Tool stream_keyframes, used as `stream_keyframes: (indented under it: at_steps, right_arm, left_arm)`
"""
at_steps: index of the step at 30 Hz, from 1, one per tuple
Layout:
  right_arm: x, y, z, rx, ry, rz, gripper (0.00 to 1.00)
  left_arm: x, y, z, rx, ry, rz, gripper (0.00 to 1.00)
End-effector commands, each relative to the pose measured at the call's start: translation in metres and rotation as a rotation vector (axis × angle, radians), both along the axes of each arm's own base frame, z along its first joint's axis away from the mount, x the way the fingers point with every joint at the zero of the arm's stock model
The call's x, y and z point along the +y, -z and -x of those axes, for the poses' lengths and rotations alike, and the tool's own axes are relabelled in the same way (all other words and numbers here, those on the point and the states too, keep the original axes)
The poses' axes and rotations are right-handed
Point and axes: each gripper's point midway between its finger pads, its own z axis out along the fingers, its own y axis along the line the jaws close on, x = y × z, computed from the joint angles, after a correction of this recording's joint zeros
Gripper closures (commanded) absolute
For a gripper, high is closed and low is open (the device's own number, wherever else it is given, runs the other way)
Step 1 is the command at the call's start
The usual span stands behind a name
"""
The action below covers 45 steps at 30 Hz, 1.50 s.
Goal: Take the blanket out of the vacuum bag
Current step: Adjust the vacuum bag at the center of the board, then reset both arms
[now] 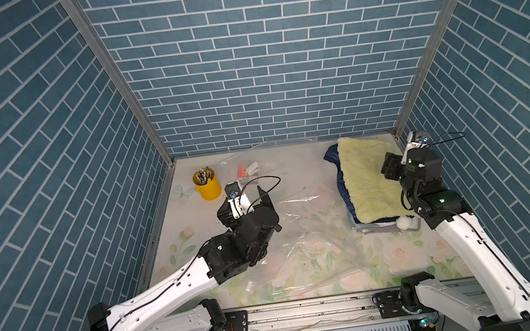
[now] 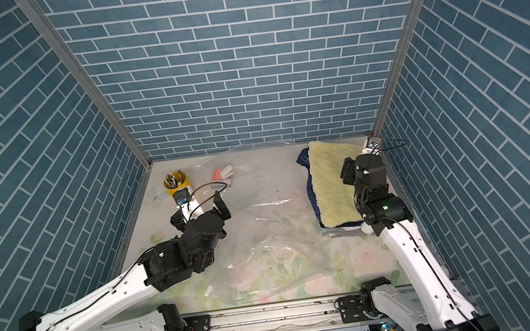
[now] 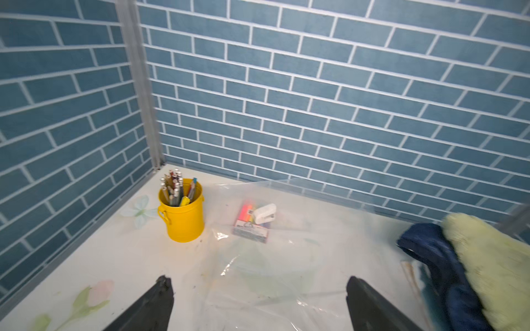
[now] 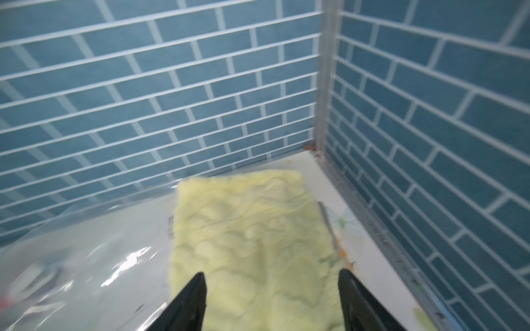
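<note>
The blanket (image 1: pixel 367 181) (image 2: pixel 332 189), pale yellow fleece over a navy layer, lies folded at the table's back right, bare on top. The vacuum bag (image 1: pixel 301 217) (image 2: pixel 263 221) is crinkled clear plastic spread over the table's middle, beside the blanket. My right gripper (image 1: pixel 391 168) (image 4: pixel 272 273) hangs open just above the blanket (image 4: pixel 252 229), nothing between its fingers. My left gripper (image 1: pixel 246 206) (image 3: pixel 258 280) stands wide open over the vacuum bag (image 3: pixel 272 272) at centre left, holding nothing. The blanket (image 3: pixel 493 266) shows at the edge of the left wrist view.
A yellow pen cup (image 1: pixel 207 189) (image 3: pixel 182 217) stands at the back left. A marker pack with a white stapler (image 1: pixel 249 171) (image 3: pixel 263 213) lies near the back wall at the bag's far end. A small white clip (image 1: pixel 248 287) lies near the front. Blue brick walls close three sides.
</note>
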Motion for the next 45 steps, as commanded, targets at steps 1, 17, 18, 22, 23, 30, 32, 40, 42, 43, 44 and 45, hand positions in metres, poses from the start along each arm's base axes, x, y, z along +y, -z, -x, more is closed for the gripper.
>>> stream_keyframes:
  at_steps: [1,17,18,22,23,30,32,40,42,43,44,45]
  right_arm:
    - [-0.043,0.023,-0.024,0.045,0.085,-0.046,0.28]
    - [-0.123,0.176,-0.046,0.088,0.151,-0.489,0.32]
    - [-0.121,0.188,-0.045,0.110,0.152,-0.506,0.32]
    - [-0.114,0.228,-0.036,0.161,0.158,-0.557,0.32]
    - [-0.110,0.235,-0.037,0.176,0.143,-0.575,0.32]
    - [-0.069,0.261,-0.055,0.271,0.000,-0.603,0.35]
    - [-0.059,0.265,-0.055,0.287,-0.019,-0.589,0.35]
    - [-0.045,0.263,-0.053,0.295,-0.053,-0.555,0.35]
    - [-0.057,0.248,-0.052,0.276,-0.011,-0.494,0.33]
    - [-0.062,0.241,-0.052,0.259,0.005,-0.466,0.33]
    - [-0.067,0.230,-0.052,0.229,0.019,-0.438,0.33]
    - [-0.070,0.219,-0.051,0.191,0.023,-0.411,0.32]
  left_arm:
    - [0.040,-0.009,0.008,-0.094,-0.188,0.006,0.01]
    - [0.152,0.080,-0.006,-0.166,-0.395,0.014,0.01]
    - [0.152,0.083,-0.007,-0.161,-0.392,0.020,0.01]
    - [0.149,0.086,-0.013,-0.144,-0.385,-0.009,0.00]
    - [0.147,0.086,-0.014,-0.138,-0.376,-0.026,0.01]
    - [0.146,0.095,-0.017,-0.145,-0.324,-0.051,0.00]
    - [0.146,0.097,-0.019,-0.152,-0.302,-0.069,0.01]
    - [0.147,0.120,-0.031,-0.108,-0.270,-0.173,0.00]
    - [0.144,0.123,-0.035,-0.092,-0.247,-0.210,0.00]
    - [0.141,0.124,-0.037,-0.090,-0.226,-0.225,0.00]
    - [0.141,0.127,-0.039,-0.088,-0.217,-0.239,0.00]
    - [0.143,0.130,-0.040,-0.080,-0.228,-0.250,0.00]
